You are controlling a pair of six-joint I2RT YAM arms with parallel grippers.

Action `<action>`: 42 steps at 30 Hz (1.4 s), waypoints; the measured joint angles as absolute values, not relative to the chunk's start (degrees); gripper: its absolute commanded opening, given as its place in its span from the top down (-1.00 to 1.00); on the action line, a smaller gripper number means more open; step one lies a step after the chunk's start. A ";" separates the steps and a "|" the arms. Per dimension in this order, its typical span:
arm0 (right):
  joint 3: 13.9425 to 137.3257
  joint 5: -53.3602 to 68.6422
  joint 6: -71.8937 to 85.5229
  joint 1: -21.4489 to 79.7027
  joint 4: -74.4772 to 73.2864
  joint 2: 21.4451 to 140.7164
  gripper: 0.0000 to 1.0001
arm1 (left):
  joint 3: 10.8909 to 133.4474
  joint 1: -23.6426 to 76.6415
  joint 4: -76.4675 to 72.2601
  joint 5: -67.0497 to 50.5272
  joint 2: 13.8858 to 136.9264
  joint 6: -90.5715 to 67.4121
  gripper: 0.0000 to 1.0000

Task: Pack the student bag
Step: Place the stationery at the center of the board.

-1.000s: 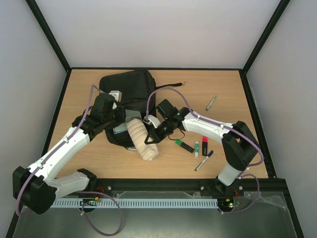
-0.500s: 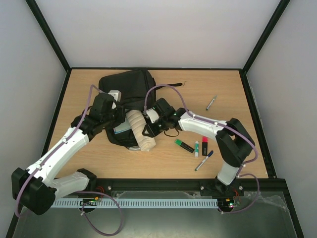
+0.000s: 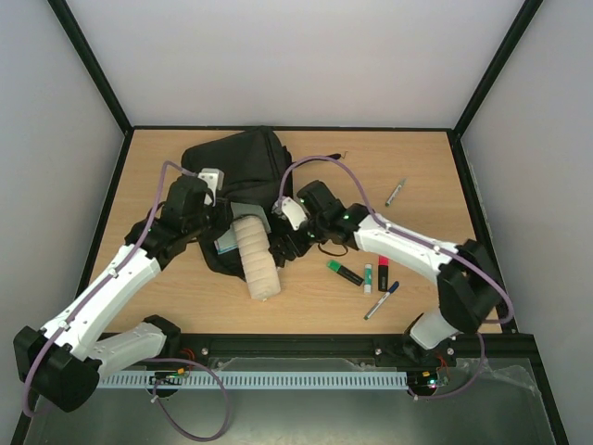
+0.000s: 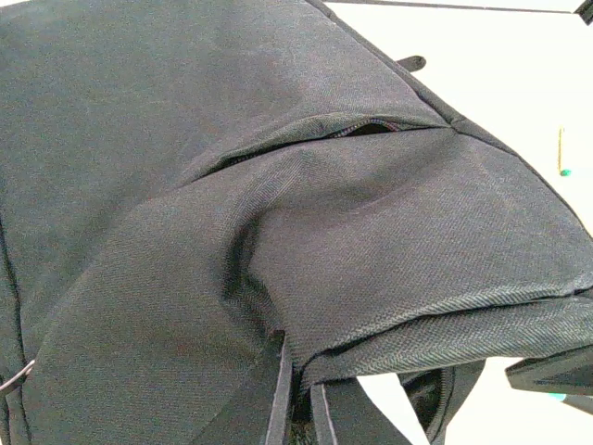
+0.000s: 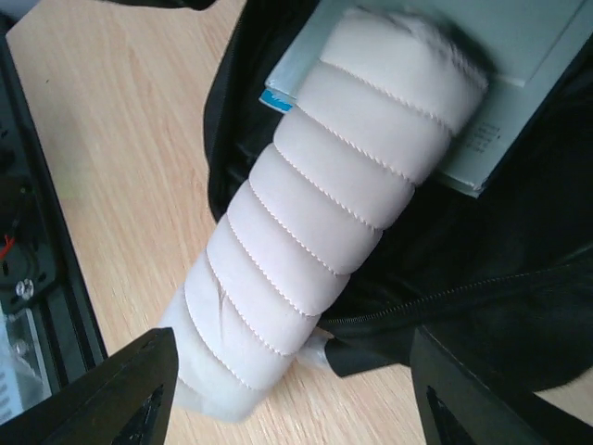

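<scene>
Black student bag [image 4: 278,185] fills L wrist cam; R wrist shows cream roll [image 5: 324,222].

A light wooden table [image 3: 167,297] carried a black student bag [image 3: 243,159] toward its far left. A cream quilted roll [image 3: 257,261] jutted from the bag onto the wood. To the right lay a green-capped marker [image 3: 345,273], a pink highlighter [image 3: 383,273] and a blue-capped pen [image 3: 382,300], with a lone pen [image 3: 396,192] farther back.

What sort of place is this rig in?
Probably a robot lab test cell: plain grey walls in a black frame, a wooden table, and the left arm and right arm bolted at its near edge.
</scene>
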State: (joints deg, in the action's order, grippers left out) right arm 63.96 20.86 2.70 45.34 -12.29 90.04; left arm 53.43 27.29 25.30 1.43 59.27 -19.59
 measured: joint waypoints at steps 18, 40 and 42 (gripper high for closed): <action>49.39 0.05 -27.73 75.88 -12.73 79.26 -0.58 | 54.61 27.35 27.51 2.63 59.27 -16.25 0.95; 51.40 -30.57 -38.72 80.58 9.23 98.10 -0.25 | 57.08 27.35 30.83 2.85 58.39 -15.84 0.95; 53.21 -31.16 -38.57 78.67 9.96 98.65 -0.21 | 57.08 27.35 30.85 2.85 58.22 -15.84 0.95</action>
State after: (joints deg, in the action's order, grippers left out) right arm 53.21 -31.16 -38.57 78.67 9.96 98.65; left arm 57.08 27.35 30.85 2.85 58.22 -15.84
